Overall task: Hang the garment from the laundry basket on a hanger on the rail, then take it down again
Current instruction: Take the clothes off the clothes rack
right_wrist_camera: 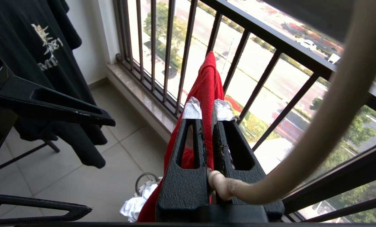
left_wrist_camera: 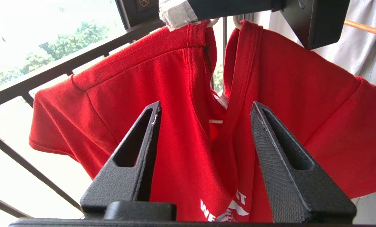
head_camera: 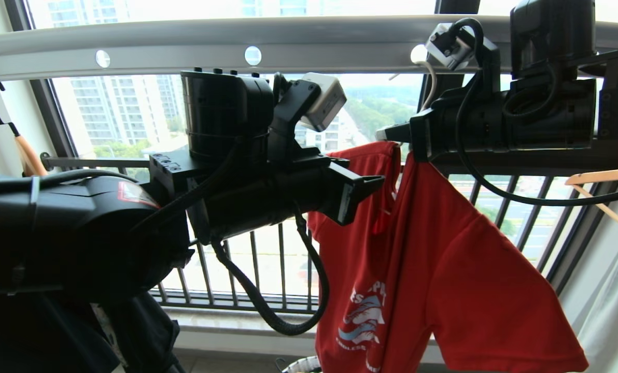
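The red garment [head_camera: 433, 269] hangs on the hanger [right_wrist_camera: 317, 126] just below the rail [head_camera: 309, 49], and the right gripper [right_wrist_camera: 207, 112] has its jaws clamped on the hanger's neck. The left gripper [left_wrist_camera: 205, 107] faces the collar, jaws apart and empty. With the shirt bunched toward its collar, I judge one shoulder could slide off if the hanger tilts.

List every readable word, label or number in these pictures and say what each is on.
"WE...ST": white letters on the red T-shirt; the middle is lost in a fold.
Same print on the shirt in the head view: curved lettering around a graphic, too folded to read.
"M T I" or similar: pale print on the black T-shirt, too blurred to be sure.
Red and white sticker on the left arm: unreadable.
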Controlling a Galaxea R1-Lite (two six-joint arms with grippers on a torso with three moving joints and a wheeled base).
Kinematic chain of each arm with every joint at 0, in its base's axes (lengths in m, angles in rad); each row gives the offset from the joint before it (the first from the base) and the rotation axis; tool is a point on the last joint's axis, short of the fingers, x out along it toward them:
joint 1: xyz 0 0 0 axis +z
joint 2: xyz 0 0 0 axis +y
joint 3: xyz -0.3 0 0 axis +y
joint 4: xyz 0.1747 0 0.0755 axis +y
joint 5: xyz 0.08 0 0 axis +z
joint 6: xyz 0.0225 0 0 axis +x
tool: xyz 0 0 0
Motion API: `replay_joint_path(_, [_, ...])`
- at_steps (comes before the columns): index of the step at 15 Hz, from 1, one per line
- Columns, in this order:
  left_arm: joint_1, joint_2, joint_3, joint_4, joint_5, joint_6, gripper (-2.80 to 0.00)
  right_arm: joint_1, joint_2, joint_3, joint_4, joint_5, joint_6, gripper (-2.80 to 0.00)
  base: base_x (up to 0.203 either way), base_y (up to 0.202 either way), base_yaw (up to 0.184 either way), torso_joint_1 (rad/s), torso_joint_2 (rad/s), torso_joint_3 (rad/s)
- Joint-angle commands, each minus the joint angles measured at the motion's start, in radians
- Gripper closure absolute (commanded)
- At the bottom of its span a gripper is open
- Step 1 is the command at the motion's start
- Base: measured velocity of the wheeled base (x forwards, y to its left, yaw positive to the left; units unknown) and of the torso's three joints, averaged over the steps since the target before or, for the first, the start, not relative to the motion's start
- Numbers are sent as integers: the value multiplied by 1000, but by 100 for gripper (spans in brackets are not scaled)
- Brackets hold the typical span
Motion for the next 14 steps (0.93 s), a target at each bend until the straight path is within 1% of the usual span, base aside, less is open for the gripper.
replay_joint_path(1, [30, -21, 20, -4, -1, -6, -280, 0, 1, 0, 1, 2, 0, 0, 0, 0, 0, 0, 0, 0])
replay_joint_path(2, [66, -21, 24, -7, -2, -25, -280, -1, 1, 0, 1, 2, 0, 0, 0, 0, 0, 0, 0, 0])
replay_joint_path(3, [91, -20, 32, -12, -3, -61, -280, -1, 0, 1, 2, 2, 0, 0, 0, 0, 0, 0, 0, 0])
replay_joint_path(4, [106, -10, 36, -14, -3, -97, -280, -1, -2, 0, 2, 2, 0, 0, 0, 0, 0, 0, 0, 0])
replay_joint_path(5, [120, 7, 35, -17, -4, -118, -280, -1, -2, 0, 2, 2, 0, 0, 0, 0, 0, 0, 0, 0])
replay_joint_path(6, [128, 29, 29, -24, -5, -128, 0, -1, -3, 0, 2, 2, 0, 0, 0, 0, 0, 0, 0, 0])
replay_joint_path(8, [139, 78, 11, -64, -11, -134, 0, -1, -6, 0, 2, 2, 0, 0, 0, 0, 0, 0, 0, 0])
replay_joint_path(10, [131, 101, 7, -74, -24, -135, 0, -1, -7, 0, 2, 2, 0, 0, 0, 0, 0, 0, 0, 0])
replay_joint_path(11, [123, 107, -3, -75, -24, -142, 0, -1, -8, 0, 2, 2, 0, 0, 0, 0, 0, 0, 0, 0])
replay_joint_path(13, [106, 88, 0, -72, -23, -177, 0, -1, -6, 0, 1, 2, -1, 0, 0, 0, 0, 0, 0, 0])
replay_joint_path(14, [99, 76, 11, -68, -23, -182, 0, -1, -5, 0, 1, 2, 0, 0, 0, 0, 0, 0, 0, 0])
